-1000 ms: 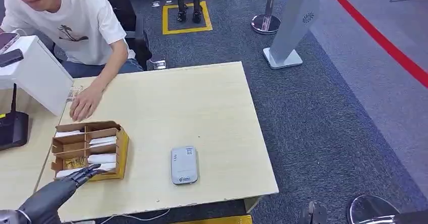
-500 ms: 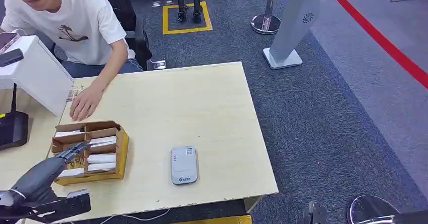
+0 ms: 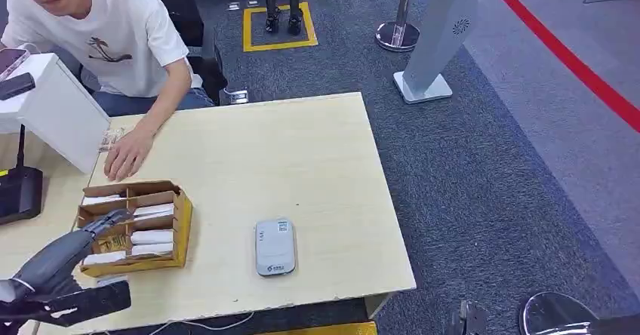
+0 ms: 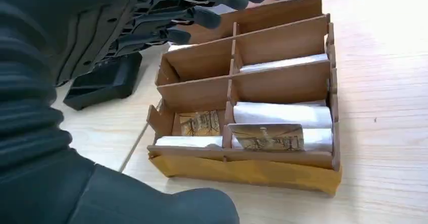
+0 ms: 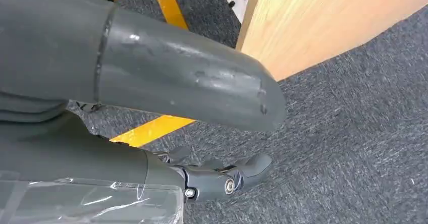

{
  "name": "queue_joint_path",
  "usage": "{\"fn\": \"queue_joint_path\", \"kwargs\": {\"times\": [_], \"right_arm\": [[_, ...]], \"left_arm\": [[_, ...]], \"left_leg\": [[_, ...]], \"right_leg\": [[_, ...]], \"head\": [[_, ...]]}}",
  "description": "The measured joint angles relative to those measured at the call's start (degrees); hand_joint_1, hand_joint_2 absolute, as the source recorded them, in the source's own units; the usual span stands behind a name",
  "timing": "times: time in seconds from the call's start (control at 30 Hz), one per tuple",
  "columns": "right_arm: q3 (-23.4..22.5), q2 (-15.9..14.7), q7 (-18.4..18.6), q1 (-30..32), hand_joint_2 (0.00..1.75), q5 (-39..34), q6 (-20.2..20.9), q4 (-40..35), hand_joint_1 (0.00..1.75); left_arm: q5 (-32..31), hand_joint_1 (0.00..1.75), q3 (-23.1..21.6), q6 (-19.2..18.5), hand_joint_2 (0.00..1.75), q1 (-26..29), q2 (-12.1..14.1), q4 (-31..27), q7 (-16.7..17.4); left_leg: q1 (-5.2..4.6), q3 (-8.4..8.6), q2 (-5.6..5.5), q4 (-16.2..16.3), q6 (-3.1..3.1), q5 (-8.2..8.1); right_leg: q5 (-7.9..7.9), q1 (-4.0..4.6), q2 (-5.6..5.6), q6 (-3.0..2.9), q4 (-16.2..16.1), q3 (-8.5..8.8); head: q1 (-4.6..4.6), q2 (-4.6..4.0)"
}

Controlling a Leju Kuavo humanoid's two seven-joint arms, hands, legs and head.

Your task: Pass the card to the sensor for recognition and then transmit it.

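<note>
Several cards sit in the cardboard organiser [image 4: 282, 168] on the worktop [image 3: 302, 161]; we judge the patterned card [image 4: 266, 136] propped at its near edge thin, stiff, light and slick, best pinched by its raised upper edge. Our left robot hand [image 4: 166, 12] hovers above the box, fingers spread, holding nothing.

Empty left hand [image 4: 166, 17] — above card box [image 4: 282, 85]
</note>
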Motion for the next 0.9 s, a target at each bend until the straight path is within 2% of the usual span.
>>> {"fn": "queue_joint_path", "kwargs": {"times": [0.37, 0.9], "right_arm": [[-0.04, 0.0, 0.02, 0.01, 0.0, 0.07, -0.04, 0.0, 0.0], [-0.04, 0.0, 0.13, -0.02, 0.0, 0.44, -0.18, 0.0, 0.0]], "left_arm": [[0.48, 0.0, 1.33, 2.58, 1.75, 6.55, 0.55, -0.63, 1.7], [0.65, 0.0, 1.33, 2.95, 1.75, 7.23, 0.44, -0.63, 1.9]], "left_leg": [[0.0, -0.01, -0.02, 0.0, 0.0, 0.0], [0.0, 0.0, -0.04, 0.0, 0.0, 0.0]], "right_leg": [[-0.02, 0.0, -0.02, -0.01, -0.01, 0.0], [-0.02, 0.0, -0.04, -0.01, -0.01, 0.02]], "head": [[0.0, 0.0], [0.02, 0.0]]}}
